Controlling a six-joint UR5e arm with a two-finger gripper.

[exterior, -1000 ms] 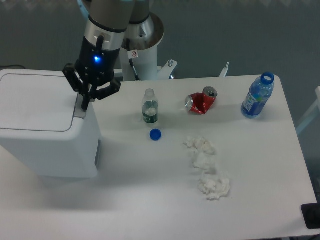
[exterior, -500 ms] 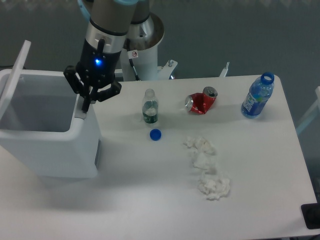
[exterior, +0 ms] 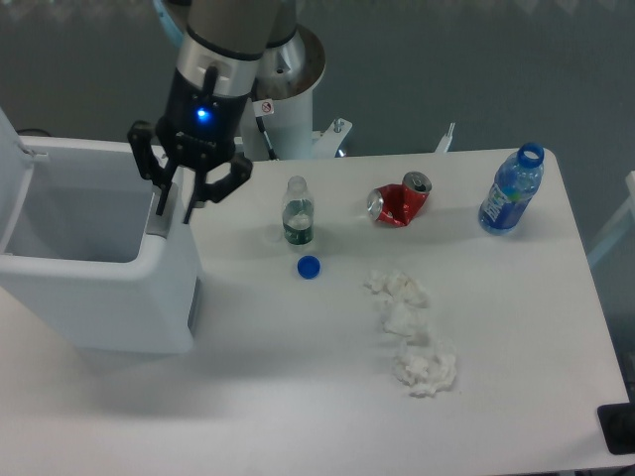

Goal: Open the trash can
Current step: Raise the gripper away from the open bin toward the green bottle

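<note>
A: What stands at the far left?

B: The trash can [exterior: 94, 297] — a white boxy bin on the left end of the table [exterior: 298, 397]. Its long side runs left to right across the view, and its mouth faces up. The lid [exterior: 8, 183] is raised at the left edge, nearly upright, so the inside is in plain sight.

A: And the gripper?

B: The gripper [exterior: 174, 211] hangs over the bin's right rim, at the grey push-bar [exterior: 157, 220]. Its jaws are a little apart, with nothing held between them — the tips point down at the bar, and I cannot tell if they touch it. The bin lies under them and to their left.

A: Further right?

B: A small clear bottle [exterior: 298, 213] without cap, upright, and just before it a blue cap [exterior: 309, 266]. Then a crushed red can [exterior: 399, 201], three lumps of white tissue [exterior: 409, 332], and an upright blue bottle [exterior: 511, 190] near the right edge.
</note>
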